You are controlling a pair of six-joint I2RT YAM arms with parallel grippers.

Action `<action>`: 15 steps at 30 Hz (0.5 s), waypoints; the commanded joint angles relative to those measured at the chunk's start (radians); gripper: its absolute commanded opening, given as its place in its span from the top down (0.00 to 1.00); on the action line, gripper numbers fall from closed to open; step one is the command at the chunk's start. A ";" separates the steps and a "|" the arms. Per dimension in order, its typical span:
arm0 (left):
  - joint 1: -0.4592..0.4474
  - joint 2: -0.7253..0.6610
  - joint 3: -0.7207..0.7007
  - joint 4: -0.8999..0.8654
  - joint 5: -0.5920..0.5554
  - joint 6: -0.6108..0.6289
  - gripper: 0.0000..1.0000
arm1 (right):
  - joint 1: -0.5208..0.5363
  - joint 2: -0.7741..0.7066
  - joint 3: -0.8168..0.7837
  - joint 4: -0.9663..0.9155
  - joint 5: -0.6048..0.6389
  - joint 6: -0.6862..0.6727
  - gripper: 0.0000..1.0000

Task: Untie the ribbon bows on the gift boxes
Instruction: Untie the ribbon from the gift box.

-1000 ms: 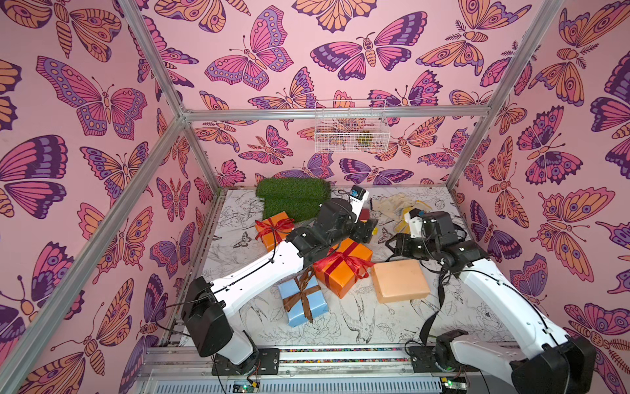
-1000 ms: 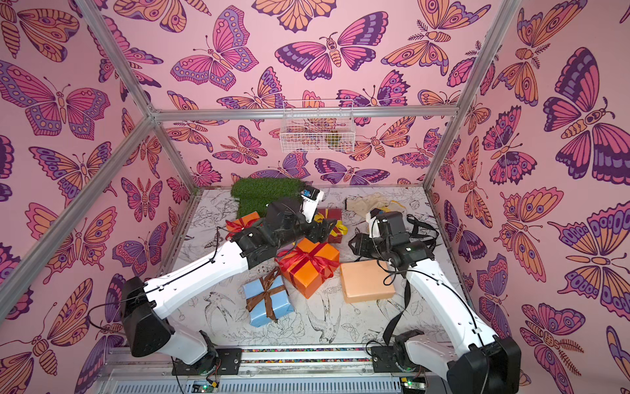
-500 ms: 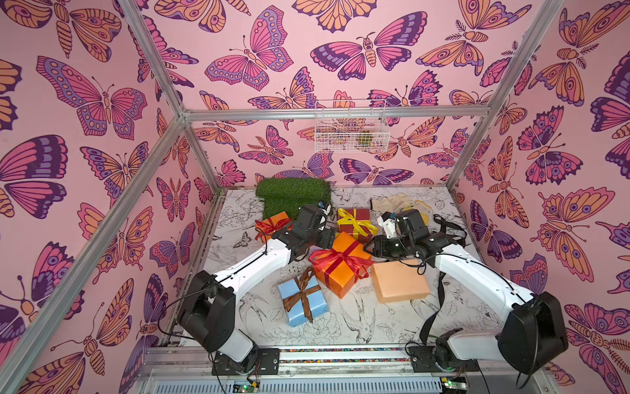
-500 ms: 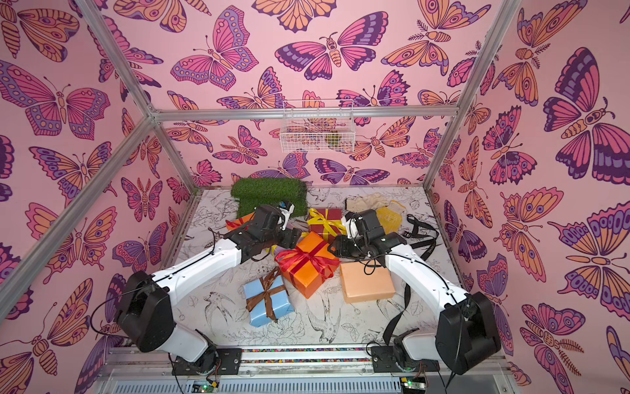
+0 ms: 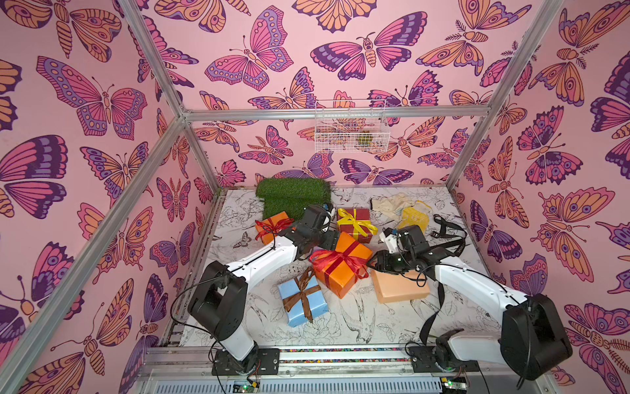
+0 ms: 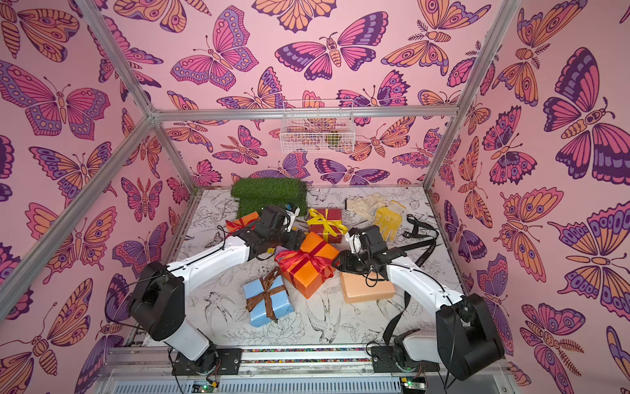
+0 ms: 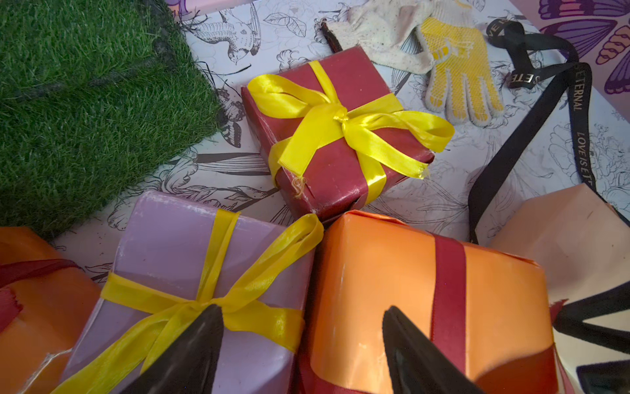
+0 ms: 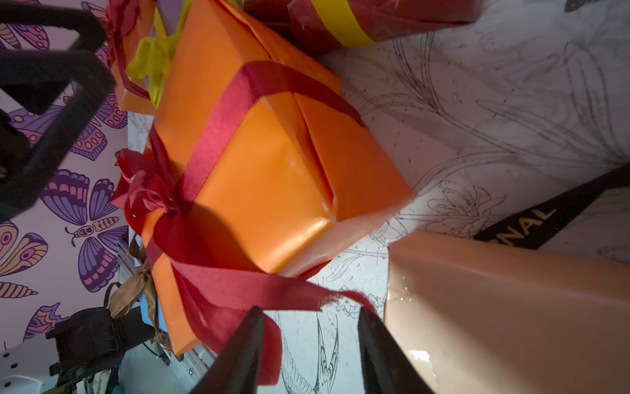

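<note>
The left gripper [image 7: 300, 312] is seen with jaws apart and empty, over the seam where the lilac box [image 7: 170, 245] and the large orange box [image 7: 375, 273] touch. One fingertip [image 7: 201, 337] is placed over the knot of the lilac box's yellow bow [image 7: 266, 266]. The right gripper [image 8: 310, 315] is likewise parted and unclamped, and is crowded on one side by the peach box [image 8: 511, 307]. A loose tail [image 8: 259, 290] of the red bow [image 8: 153, 194] is laid across just beyond its tips. In both top views, from the large orange box, the dark red box [image 6: 335, 213] is found at twelve o'clock, the blue box [image 6: 281, 308] at seven, and the gloves [image 6: 388, 218] and black ribbon [image 6: 426, 253] at two.
</note>
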 commanded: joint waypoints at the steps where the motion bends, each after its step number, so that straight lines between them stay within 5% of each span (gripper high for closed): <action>1: 0.003 0.031 -0.018 0.023 0.016 -0.008 0.24 | -0.030 -0.010 -0.032 0.083 -0.053 -0.013 0.52; 15: 0.004 0.096 0.008 0.044 0.019 -0.016 0.25 | -0.102 0.047 -0.117 0.357 -0.258 0.048 0.52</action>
